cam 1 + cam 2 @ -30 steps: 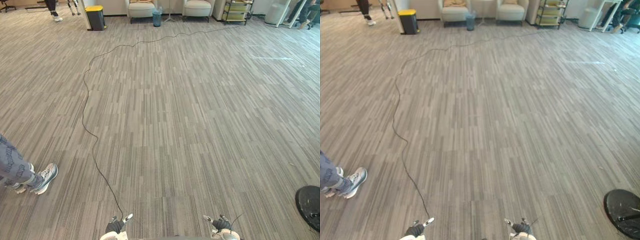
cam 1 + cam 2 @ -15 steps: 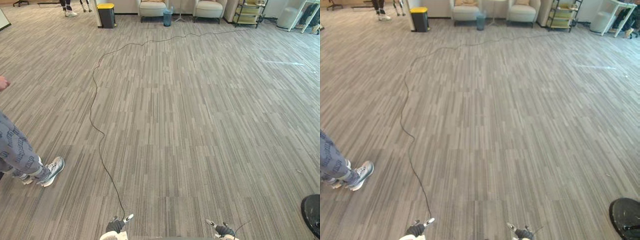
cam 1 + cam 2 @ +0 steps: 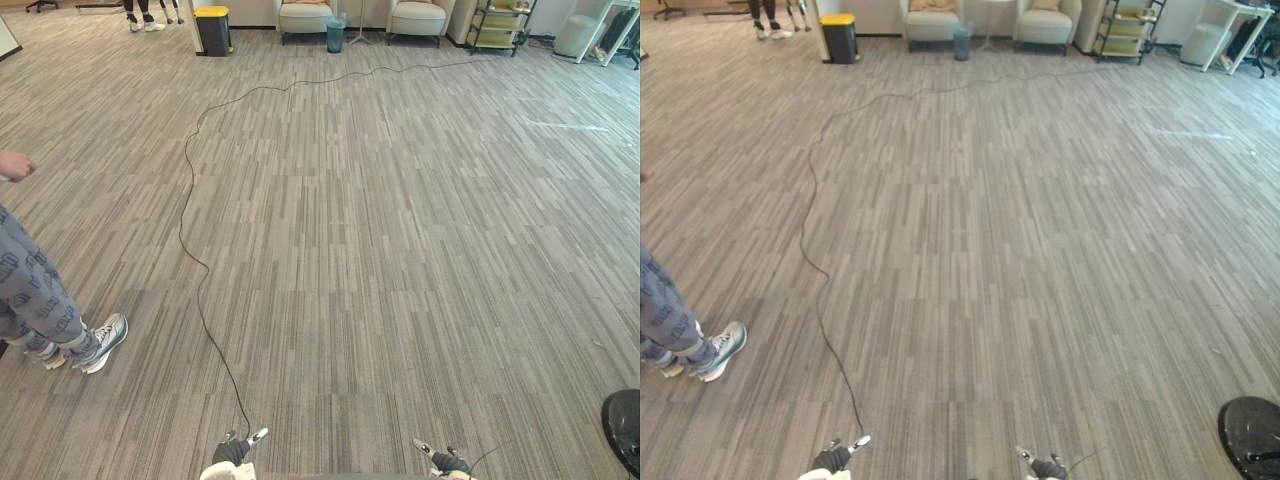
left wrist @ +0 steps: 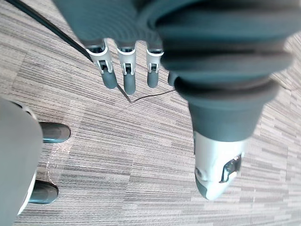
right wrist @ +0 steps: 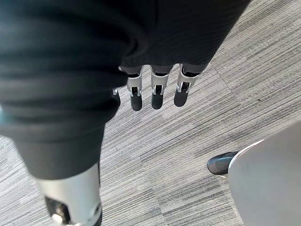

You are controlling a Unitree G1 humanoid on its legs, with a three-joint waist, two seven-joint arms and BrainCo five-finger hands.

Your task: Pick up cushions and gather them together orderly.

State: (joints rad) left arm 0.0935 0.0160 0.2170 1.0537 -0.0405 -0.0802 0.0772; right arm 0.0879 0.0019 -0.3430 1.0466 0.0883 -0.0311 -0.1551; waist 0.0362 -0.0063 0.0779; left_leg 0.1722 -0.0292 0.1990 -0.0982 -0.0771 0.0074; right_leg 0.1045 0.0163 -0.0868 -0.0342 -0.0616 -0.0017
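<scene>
Fabric cushions, I judge, will be light and yielding, best pinched at an edge; left hand [image 4: 126, 70] and right hand [image 5: 157, 92] hang straight-fingered, empty.

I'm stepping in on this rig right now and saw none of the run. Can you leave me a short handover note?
Left hand: open, fingers straight, holding nothing, hanging over the carpet.
Right hand: open, holding nothing.
Cushions: the tan shapes on the two armchairs at the far wall may be some; too small to be sure.
A person stands close on the robot's left.
Done: nothing in hand.
Left: reach the cushions, pick them up, gather them neatly.
</scene>
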